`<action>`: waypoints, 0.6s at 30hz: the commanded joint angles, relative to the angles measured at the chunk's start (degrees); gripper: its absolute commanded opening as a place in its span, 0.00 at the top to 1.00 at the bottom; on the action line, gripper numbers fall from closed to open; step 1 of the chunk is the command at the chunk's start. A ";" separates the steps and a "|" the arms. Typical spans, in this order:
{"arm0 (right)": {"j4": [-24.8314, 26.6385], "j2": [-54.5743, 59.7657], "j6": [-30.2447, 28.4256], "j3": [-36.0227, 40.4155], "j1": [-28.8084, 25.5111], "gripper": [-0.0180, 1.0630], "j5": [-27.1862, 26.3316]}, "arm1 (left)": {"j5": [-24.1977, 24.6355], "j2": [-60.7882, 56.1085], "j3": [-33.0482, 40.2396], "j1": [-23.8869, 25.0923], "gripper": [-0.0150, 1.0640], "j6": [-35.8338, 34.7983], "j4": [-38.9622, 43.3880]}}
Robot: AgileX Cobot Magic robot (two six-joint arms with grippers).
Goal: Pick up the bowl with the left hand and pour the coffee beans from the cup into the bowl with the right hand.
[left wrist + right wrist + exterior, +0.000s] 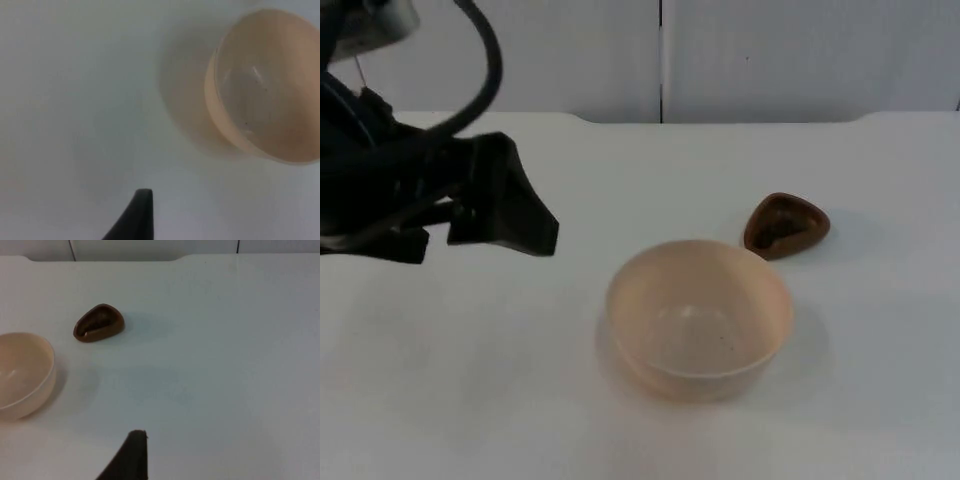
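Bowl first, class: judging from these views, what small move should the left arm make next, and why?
Probably carry the left end effector across toward the near rim of the round beige plastic bowl. The bowl stands untouched on the white table, apart from the end effector, and the small brown cup of coffee beans sits beyond it, not yet lifted.

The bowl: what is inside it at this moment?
The bowl stands upright on the table and looks empty except for a few tiny dark specks. The brown cup beside it holds something dark, apparently coffee beans.
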 commanded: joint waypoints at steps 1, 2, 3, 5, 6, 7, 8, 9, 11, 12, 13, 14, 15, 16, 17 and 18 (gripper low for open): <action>-0.06 -0.22 -0.24 0.09 -0.36 0.01 -0.29 | -1.47 2.24 -0.33 -0.99 0.06 -0.08 -1.23; -0.06 -0.22 -0.24 0.09 -0.36 0.01 -0.29 | -1.47 3.30 -0.33 -0.93 0.06 -0.17 -1.37; -0.06 -0.22 -0.24 0.09 -0.36 0.01 -0.29 | -1.47 3.30 -0.33 -0.93 0.06 -0.17 -1.37; -0.06 -0.22 -0.24 0.09 -0.36 0.01 -0.29 | -1.47 5.08 -0.77 -0.93 0.06 -0.17 -1.37; -0.06 -0.22 -0.24 0.09 -0.36 0.01 -0.29 | -1.47 5.94 -1.28 -0.93 0.06 -0.17 -1.51; -0.06 -0.22 -0.24 0.09 -0.36 0.01 -0.29 | -1.47 5.94 -1.28 -0.93 0.06 -0.17 -1.51; -0.06 -0.22 -0.24 0.09 -0.36 0.01 -0.29 | -1.47 6.65 -1.89 -0.93 0.06 -0.17 -1.51; -0.06 -0.22 -0.24 0.09 -0.36 0.01 -0.29 | -1.47 7.46 -2.48 -0.93 0.06 -0.17 -1.51; -0.06 -0.22 -0.24 0.09 -0.36 0.01 -0.29 | -0.83 9.16 -4.27 -0.93 0.06 -0.17 -1.61; -0.06 -0.22 -0.24 0.09 -0.36 0.01 -0.29 | -0.13 9.96 -5.42 -0.93 0.06 -0.17 -1.61; -0.06 -0.22 -0.24 0.09 -0.36 0.01 -0.29 | -0.13 9.96 -5.42 -0.93 0.06 -0.17 -1.61; -0.06 -0.22 -0.24 0.09 -0.36 0.01 -0.29 | 0.57 10.88 -6.41 -0.93 0.06 -0.29 -1.61; -0.06 -0.22 -0.24 0.09 -0.36 0.01 -0.29 | 0.92 11.80 -7.62 -0.93 0.06 -0.65 -1.50; -0.06 -0.22 -0.24 0.09 -0.36 0.01 -0.29 | 1.22 13.14 -9.44 -0.93 0.06 -1.94 -0.83; -0.06 -0.22 -0.24 0.09 -0.36 0.01 -0.29 | 1.59 14.26 -10.50 -0.93 0.06 -2.86 -0.37; -0.06 -0.22 -0.24 0.09 -0.36 0.01 -0.29 | 1.59 14.26 -10.50 -0.93 0.06 -2.86 -0.37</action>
